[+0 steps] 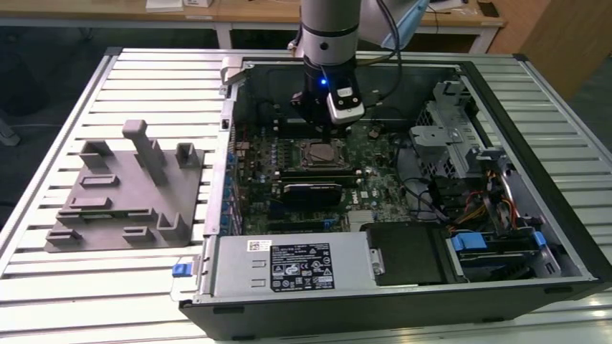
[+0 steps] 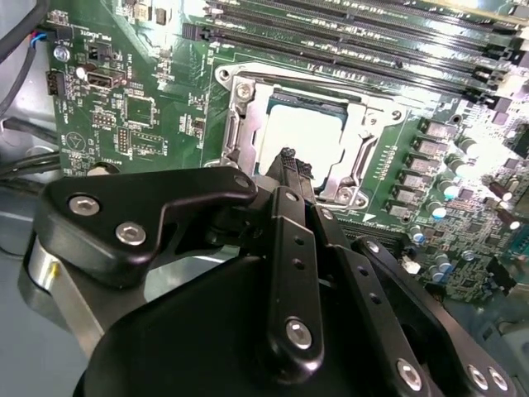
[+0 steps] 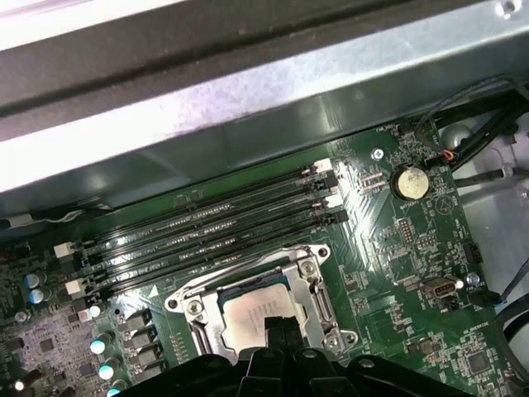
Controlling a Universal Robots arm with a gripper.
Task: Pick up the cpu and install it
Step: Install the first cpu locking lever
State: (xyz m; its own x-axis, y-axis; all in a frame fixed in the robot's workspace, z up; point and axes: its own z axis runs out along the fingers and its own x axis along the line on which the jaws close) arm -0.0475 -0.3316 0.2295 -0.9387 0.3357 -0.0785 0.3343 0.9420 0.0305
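The small flat square silvery-white cpu [image 2: 304, 132] is seen seated in its metal-framed socket [image 3: 318, 299], w/ the black end effector [image 2: 287, 159] closed, empty, just above; install judged approx. done.

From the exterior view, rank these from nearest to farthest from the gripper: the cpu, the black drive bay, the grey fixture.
1. The cpu: in the socket directly under the gripper.
2. The black drive bay: inside the case, toward the front, on the exterior view's right.
3. The grey fixture: outside the case, on the table at the exterior view's left.
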